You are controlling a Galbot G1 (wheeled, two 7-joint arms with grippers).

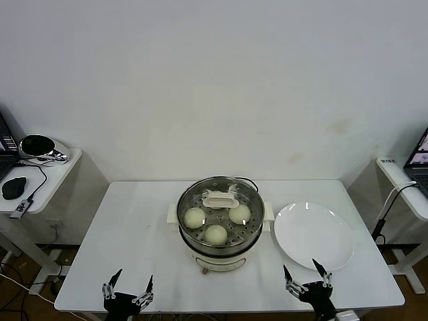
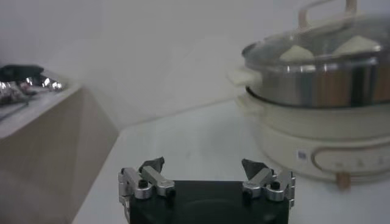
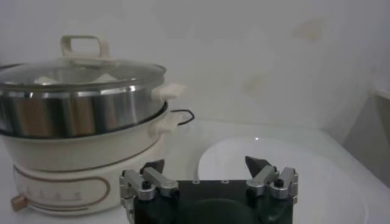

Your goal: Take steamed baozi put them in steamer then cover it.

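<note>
The steamer (image 1: 219,251), a shiny steel pot on a white base, stands mid-table. The glass cover (image 1: 194,198) with its cream handle (image 1: 221,199) sits on it. Three baozi (image 1: 216,234) show through the glass. My left gripper (image 1: 127,287) is open and empty at the table's front left edge. My right gripper (image 1: 306,275) is open and empty at the front right, near the plate. The steamer also shows in the left wrist view (image 2: 317,85) and the right wrist view (image 3: 79,109).
An empty flat white plate (image 1: 313,235) lies right of the steamer, also in the right wrist view (image 3: 304,164). Side desks with gear stand at far left (image 1: 33,170) and far right (image 1: 408,180). A black cable runs behind the steamer.
</note>
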